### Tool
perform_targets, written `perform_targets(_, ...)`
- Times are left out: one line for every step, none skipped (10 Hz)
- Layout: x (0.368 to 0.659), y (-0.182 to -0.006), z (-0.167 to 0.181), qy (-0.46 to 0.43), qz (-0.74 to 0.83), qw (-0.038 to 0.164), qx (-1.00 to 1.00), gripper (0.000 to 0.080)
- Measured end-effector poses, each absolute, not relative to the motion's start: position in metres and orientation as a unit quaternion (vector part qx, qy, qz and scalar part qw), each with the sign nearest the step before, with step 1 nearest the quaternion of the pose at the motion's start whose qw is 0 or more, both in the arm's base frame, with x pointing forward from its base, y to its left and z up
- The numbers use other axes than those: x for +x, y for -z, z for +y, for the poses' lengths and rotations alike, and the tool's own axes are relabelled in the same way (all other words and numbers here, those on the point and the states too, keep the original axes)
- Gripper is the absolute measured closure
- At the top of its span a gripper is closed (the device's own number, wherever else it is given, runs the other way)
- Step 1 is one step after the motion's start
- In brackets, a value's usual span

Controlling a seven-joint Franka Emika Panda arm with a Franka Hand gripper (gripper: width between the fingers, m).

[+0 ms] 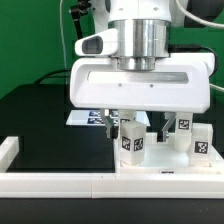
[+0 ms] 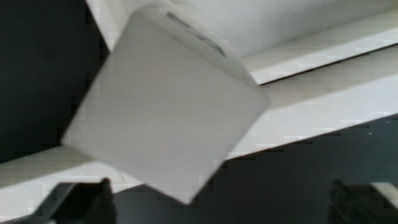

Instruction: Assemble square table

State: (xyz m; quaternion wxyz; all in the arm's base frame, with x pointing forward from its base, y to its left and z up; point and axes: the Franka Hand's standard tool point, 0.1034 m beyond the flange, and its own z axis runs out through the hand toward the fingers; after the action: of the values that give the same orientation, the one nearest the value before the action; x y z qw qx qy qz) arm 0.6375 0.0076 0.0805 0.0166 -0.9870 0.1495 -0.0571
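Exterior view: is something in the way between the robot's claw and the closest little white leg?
Nothing visible is. The gripper hangs open right above the nearest leg, with no object between them. Another leg stands off to the exterior view's right.

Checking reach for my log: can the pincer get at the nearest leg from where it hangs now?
Probably yes. In the wrist view the leg lies tilted just ahead of the pincer, whose fingers stand wide apart, the leg's top between them. Whether it is touching already, I cannot tell.

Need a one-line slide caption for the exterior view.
Panda gripper lowered over tagged white legs beside the border rail, black table.
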Motion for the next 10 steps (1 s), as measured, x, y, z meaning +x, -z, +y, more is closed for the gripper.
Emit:
perform_targets(0.631, -0.08, 0.008, 0.046, 0.152, 0.018, -0.987, 0.0164)
perform_targets(0.621, -0.078, 0.008, 0.039, 0.15, 0.018, -0.988, 0.0152)
perform_targets(0.609, -0.074, 0.005, 0.027, 0.149, 0.018, -0.988, 0.015)
perform_targets(0.607, -0.073, 0.007, 0.023, 0.152, 0.017, -0.988, 0.015)
perform_targets(0.607, -0.072, 0.009, 0.023, 0.151, 0.017, -0.988, 0.015)
perform_targets(0.606, -0.072, 0.008, 0.022, 0.159, 0.017, -0.987, 0.018)
perform_targets(0.606, -0.071, 0.008, 0.022, 0.166, 0.017, -0.986, 0.018)
perform_targets(0.606, -0.071, 0.008, 0.022, 0.171, 0.018, -0.985, 0.036)
perform_targets(0.606, -0.07, 0.009, 0.021, 0.21, 0.019, -0.977, 0.036)
perform_targets(0.606, -0.07, 0.009, 0.02, 0.241, 0.02, -0.97, 0.0512)
